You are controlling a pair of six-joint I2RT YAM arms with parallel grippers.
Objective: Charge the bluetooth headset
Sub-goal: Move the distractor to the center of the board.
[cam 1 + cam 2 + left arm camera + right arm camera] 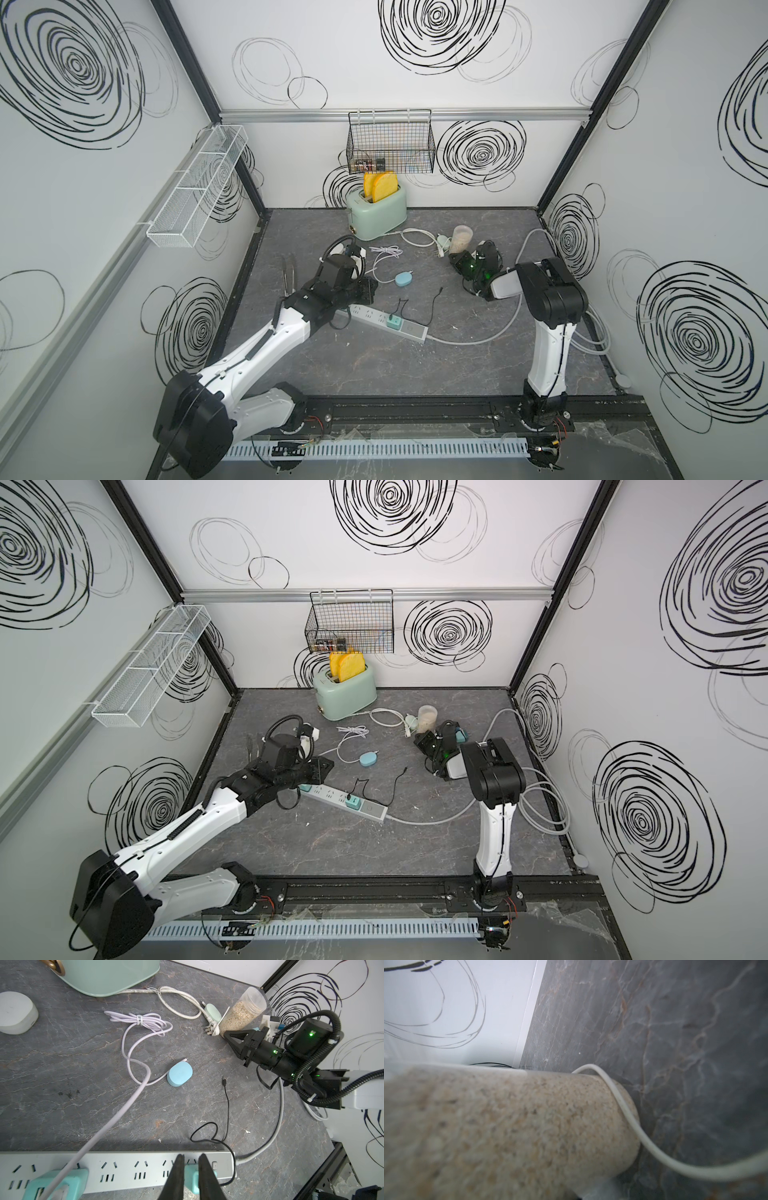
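Observation:
The bluetooth headset's light-blue oval case [403, 279] [179, 1074] lies on the grey floor. A lilac cable [135, 1047] runs from a teal adapter [56, 1180] on the power strip [374, 315] to beside the case; I cannot tell whether it is plugged in. A black cable's free plug [224, 1081] lies right of the case, its other end at a second teal adapter [392, 322]. My left gripper [191, 1157] hovers over the strip, fingers a narrow gap apart, nothing between them. My right gripper [228, 1034] is shut, its tips against a grain jar [460, 240].
A mint toaster [376, 212] with yellow slices stands at the back, its white cord [180, 1003] looped near the jar. A white round device [14, 1014] and tongs [288, 270] lie left. Wire baskets [390, 141] hang on the walls. The strip's grey cord [478, 340] curves right.

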